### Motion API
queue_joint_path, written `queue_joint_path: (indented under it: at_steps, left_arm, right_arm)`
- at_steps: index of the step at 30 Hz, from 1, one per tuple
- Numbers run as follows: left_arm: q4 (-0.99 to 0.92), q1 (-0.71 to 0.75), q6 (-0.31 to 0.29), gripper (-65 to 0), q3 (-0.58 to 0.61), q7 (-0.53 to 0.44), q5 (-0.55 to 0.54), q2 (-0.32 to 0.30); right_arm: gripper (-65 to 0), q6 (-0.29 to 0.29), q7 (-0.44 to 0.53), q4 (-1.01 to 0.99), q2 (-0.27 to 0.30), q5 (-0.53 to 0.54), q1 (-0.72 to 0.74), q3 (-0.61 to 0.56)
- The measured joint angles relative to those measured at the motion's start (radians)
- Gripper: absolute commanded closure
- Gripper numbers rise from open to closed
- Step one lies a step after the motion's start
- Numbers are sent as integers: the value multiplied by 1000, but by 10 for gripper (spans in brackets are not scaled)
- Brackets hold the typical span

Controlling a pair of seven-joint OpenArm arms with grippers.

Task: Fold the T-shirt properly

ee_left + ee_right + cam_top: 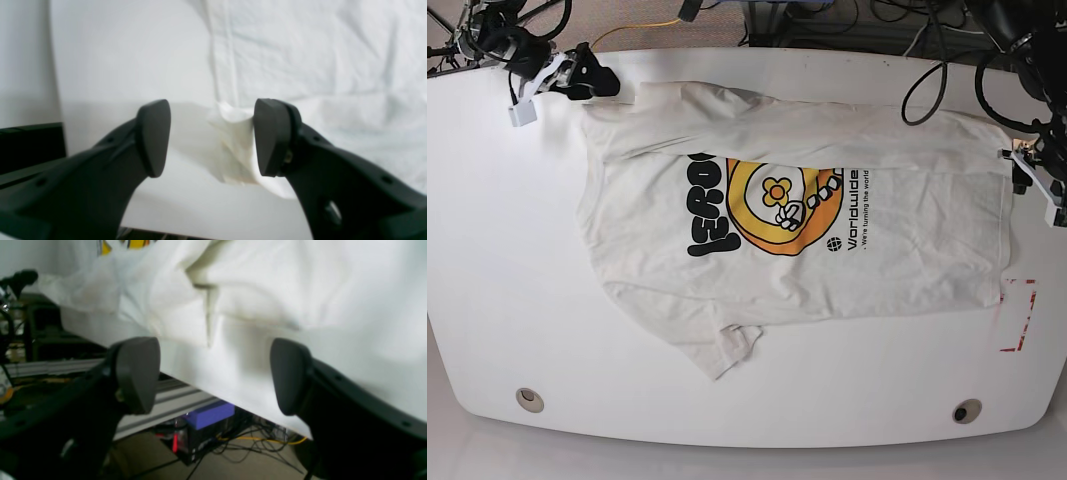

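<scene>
The cream-white T-shirt lies print-up across the white table, with its far edge folded over and one sleeve pointing to the near edge. Black lettering and the orange-yellow round graphic show. My right gripper is at the shirt's far left corner; in the right wrist view it is open, with bunched shirt cloth just ahead at the table edge. My left gripper is at the shirt's right edge; in the left wrist view it is open, with a lifted shirt corner between the jaws, against the right pad.
A red dashed mark is on the table by the shirt's right hem. Two round holes sit near the front edge. Cables run behind the table. Under the table edge are an aluminium rail and a purple box.
</scene>
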Motion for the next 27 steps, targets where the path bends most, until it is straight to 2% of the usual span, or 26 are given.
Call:
queue_joint_path:
  at_steps: [3, 5, 13, 16, 23, 26, 27]
  left_arm:
    - [1, -3, 0, -372, -54, 0, 2, 3]
    - [1, -3, 0, -372, -74, 4, 11, 2]
    - [1, -18, 0, -372, -106, 0, -2, -19]
    - [1, -13, 0, -372, -141, 5, 10, -19]
    - [1, -19, 0, -372, -165, 3, 9, -50]
    - [1, -15, 0, -372, -165, 4, 10, -49]
    - [1, -14, 0, -372, -165, 4, 10, -48]
  right_arm:
    - [-495, 0, 10, 0, -3, -11, -8, -31]
    - [-495, 0, 22, 0, -4, -72, 2, -51]
    - [-495, 3, 41, 6, -87, -204, 77, -66]
    - [-495, 4, 43, 7, -102, -217, 92, -74]
    - [-495, 5, 53, 13, -116, -206, 97, -191]
    - [-491, 4, 53, 13, -126, -205, 97, -195]
    - [-472, 5, 57, 13, -134, -204, 96, -192]
